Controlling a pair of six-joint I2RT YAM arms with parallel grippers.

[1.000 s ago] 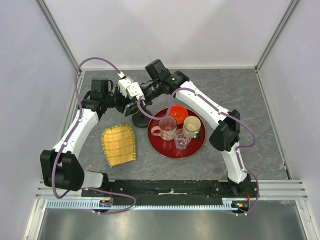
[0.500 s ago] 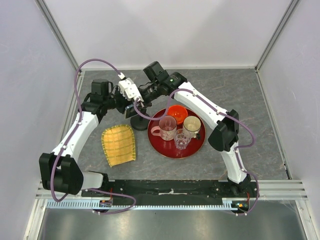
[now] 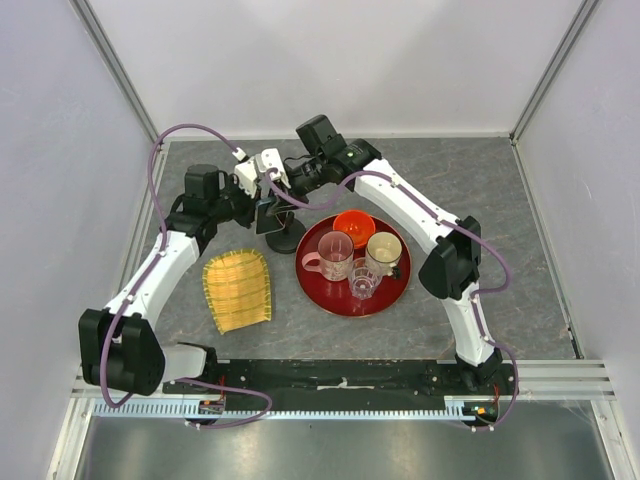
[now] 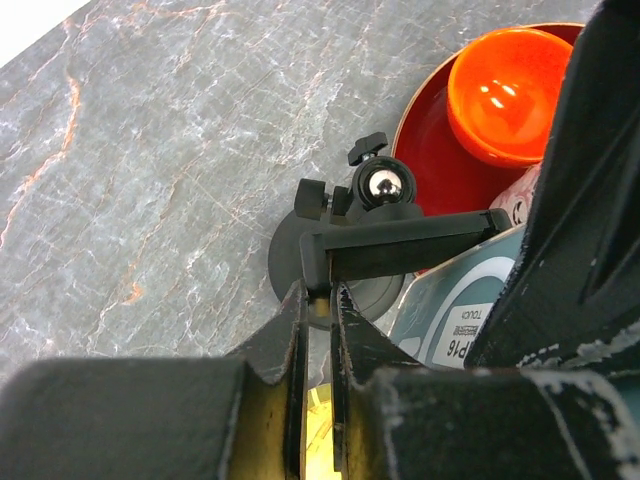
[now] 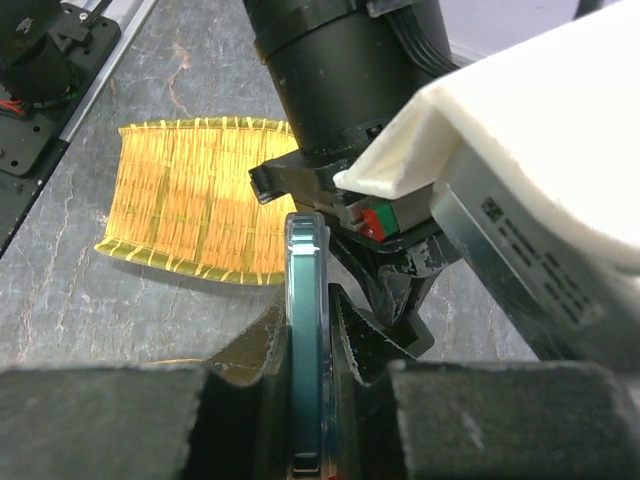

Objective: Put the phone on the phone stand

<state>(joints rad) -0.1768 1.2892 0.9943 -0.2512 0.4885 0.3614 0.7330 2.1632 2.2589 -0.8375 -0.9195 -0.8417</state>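
My right gripper (image 5: 305, 322) is shut on the phone (image 5: 305, 290), which it holds upright and edge-on; its teal back with a white label shows in the left wrist view (image 4: 455, 318). My left gripper (image 4: 318, 290) is shut on the end of the bracket of the black phone stand (image 4: 385, 238), whose ball joint and round disc base show behind. In the top view both grippers, left (image 3: 260, 204) and right (image 3: 279, 190), meet over the stand (image 3: 287, 238), with the phone (image 3: 268, 216) right beside the bracket. Whether the phone touches the bracket is hidden.
A round red tray (image 3: 318, 288) stands just right of the stand, holding an orange bowl (image 3: 353, 226), a pink mug (image 3: 335, 256), a tan mug (image 3: 383, 252) and a small glass (image 3: 363, 279). A yellow woven mat (image 3: 238, 288) lies near left.
The right gripper has shifted slightly, the phone staying in the right gripper and closing on the stand's bracket. The tray and mat have not moved.
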